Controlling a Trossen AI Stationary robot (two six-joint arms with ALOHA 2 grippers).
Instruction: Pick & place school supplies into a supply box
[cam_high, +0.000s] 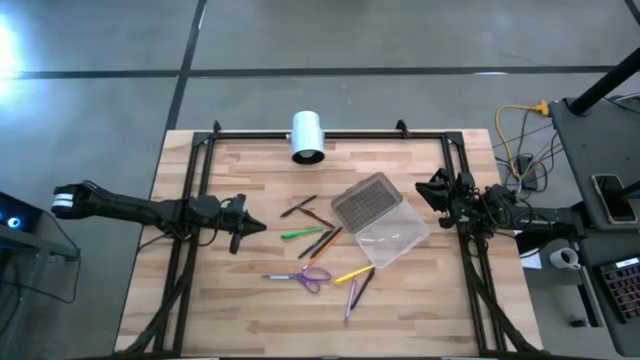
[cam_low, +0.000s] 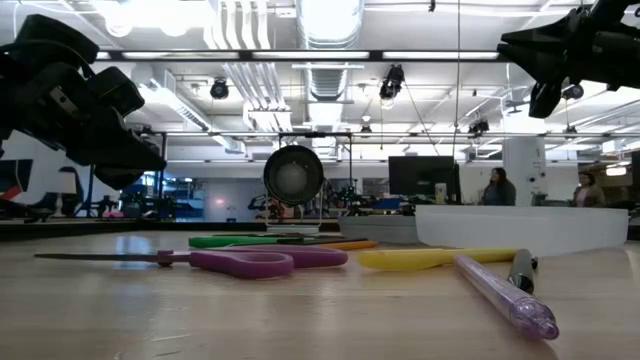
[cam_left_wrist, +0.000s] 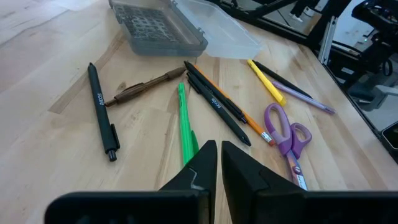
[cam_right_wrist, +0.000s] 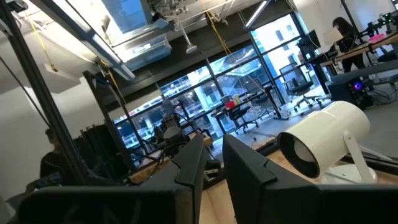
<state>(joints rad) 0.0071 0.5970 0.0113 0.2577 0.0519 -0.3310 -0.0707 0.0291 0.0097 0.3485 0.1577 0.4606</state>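
Scissors (cam_high: 312, 276), purple-handled, are lying flat on the wooden table (cam_high: 200, 300) in front of the supply box (cam_high: 380, 217), the thin blades pointing away from the box toward the left arm's side; they are looking light and stiff, with smooth metal that would likely slip, so the plastic handle loops or the pivot just beside them are probably offering the surest hold. Between the scissors and the box the pens and pencils are lying loosely fanned: a green pen (cam_left_wrist: 185, 124), an orange pencil (cam_left_wrist: 231, 104) touching a black pen (cam_left_wrist: 216, 107) alongside it, a brown one (cam_left_wrist: 142, 87) and another black pen (cam_left_wrist: 102, 111) farther out, and a yellow marker (cam_high: 353, 273) and a purple pen (cam_low: 503, 292) just beside the scissors. All are seeming light, rigid and prone to rolling, so pinching each across its middle is looking wisest, and the touching pair may need separating. The box itself is sitting open, its clear tray beside its grey textured lid; it is appearing thin, light and liable to slide if nudged. Left gripper (cam_left_wrist: 219, 163) is hovering clenched and empty near the green pen, on the far side of the supplies from the box. Right gripper (cam_right_wrist: 212, 158) is waiting beside the box near the table's edge, its fingers narrowly parted and grasping nothing. A white cylinder (cam_high: 308, 136) is resting beyond the box at the table's back rail.
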